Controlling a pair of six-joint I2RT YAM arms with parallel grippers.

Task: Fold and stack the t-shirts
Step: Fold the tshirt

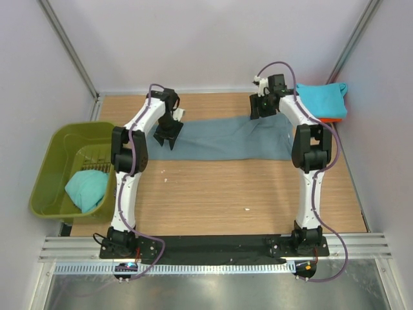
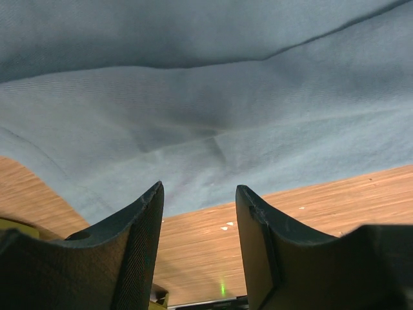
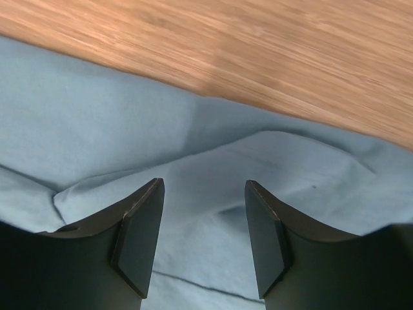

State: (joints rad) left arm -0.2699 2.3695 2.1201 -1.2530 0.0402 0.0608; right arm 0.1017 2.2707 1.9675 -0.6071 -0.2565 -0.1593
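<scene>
Left jaws and right jaws stood apart over one slate t-shirt (image 1: 226,139); I counted two turquoise t-shirts (image 1: 86,188) (image 1: 322,98), one orange t-shirt (image 1: 329,120).

Plain white walls (image 1: 213,39) close in the wood-grain table (image 1: 219,194) from nine through twelve to three o'clock (softly, evenly lit), with a slotted metal rail (image 1: 71,248) at six.

The top camera sits high behind the arm bases (image 1: 119,240) at 6 o'clock, facing 12 over the whole table (image 1: 226,194). Both wrist cameras hang close above the blue-grey shirt (image 1: 219,139), shared by all three views.
</scene>
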